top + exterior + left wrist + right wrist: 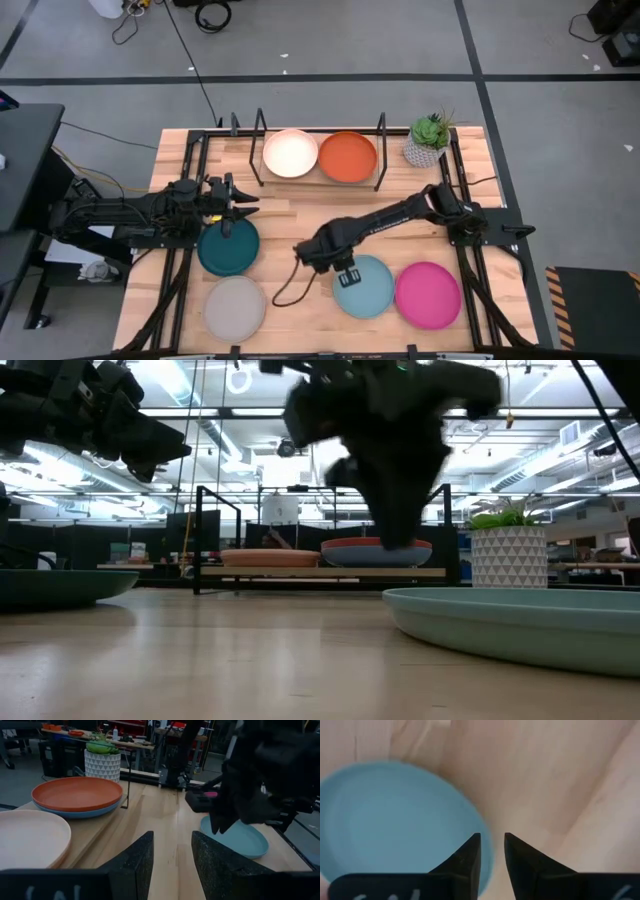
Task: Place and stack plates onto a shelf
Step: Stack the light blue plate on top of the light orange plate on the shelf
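Four plates sit loose on the table near the front edge: grey plate (235, 307), teal plate (228, 247), pale blue plate (363, 286), magenta plate (428, 294). My right gripper (347, 272) hangs over the pale blue plate's left rim. Its wrist view shows what the high view can't: fingers (468, 857) a narrow gap apart, nothing between them, the rim just beneath. My left gripper (240, 202) hovers above the teal plate's far edge, pointing right; its wrist view has the fingers (135, 860) slightly apart and empty. Farther back, the shelf (320, 181) carries a cream plate (290, 153) and an orange plate (347, 156) side by side. From above each looks single. The left wrist view shows a blue plate (75, 813) under the orange one; the low view shows the same stack. Beside the shelf on the right stands a potted plant (430, 139).
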